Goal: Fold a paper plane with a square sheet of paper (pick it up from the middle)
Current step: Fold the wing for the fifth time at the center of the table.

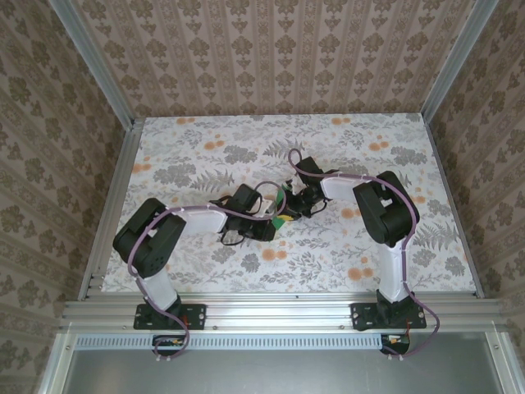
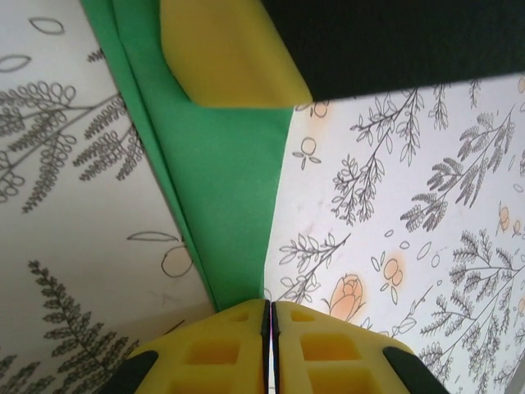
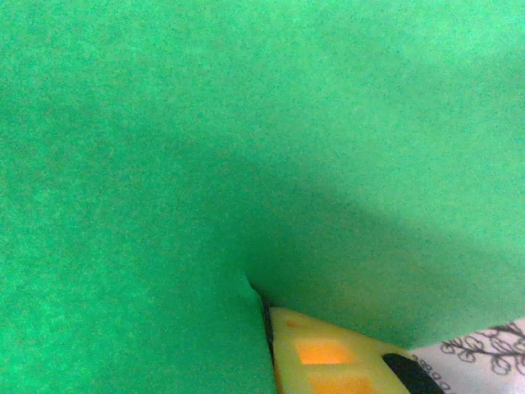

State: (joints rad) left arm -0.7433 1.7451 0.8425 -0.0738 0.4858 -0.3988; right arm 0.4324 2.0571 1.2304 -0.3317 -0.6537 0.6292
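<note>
Right jaws tight on green paper [image 2: 221, 189]

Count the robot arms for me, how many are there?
2. The left arm reaches in from the left of the table and the right arm from the right. They meet in the middle at the green paper. None seems hidden.

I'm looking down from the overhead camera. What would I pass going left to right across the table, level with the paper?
left arm's elbow → left hand → green paper, pinched by the right hand → right hand → right arm's elbow
</note>
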